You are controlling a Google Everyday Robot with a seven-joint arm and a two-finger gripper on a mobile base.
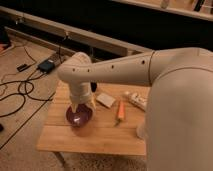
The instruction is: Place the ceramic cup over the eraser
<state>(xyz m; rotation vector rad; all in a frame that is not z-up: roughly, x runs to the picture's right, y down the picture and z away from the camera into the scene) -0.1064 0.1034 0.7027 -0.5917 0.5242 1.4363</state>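
Note:
My gripper (81, 106) hangs straight down at the left of the wooden table (100, 137), right above the dark purple bowl (79, 117). The eraser (93, 87) is the flat white block just right of the gripper. I cannot make out the ceramic cup with certainty. A whitish rounded shape (141, 131) at the edge of my arm on the right of the table may be it, or it may be hidden under the gripper.
The eraser lies right of the gripper, then an orange carrot (120, 111) and a white tube (136, 100). My arm covers the table's right end. Cables and a black box (46, 65) lie on the floor at left.

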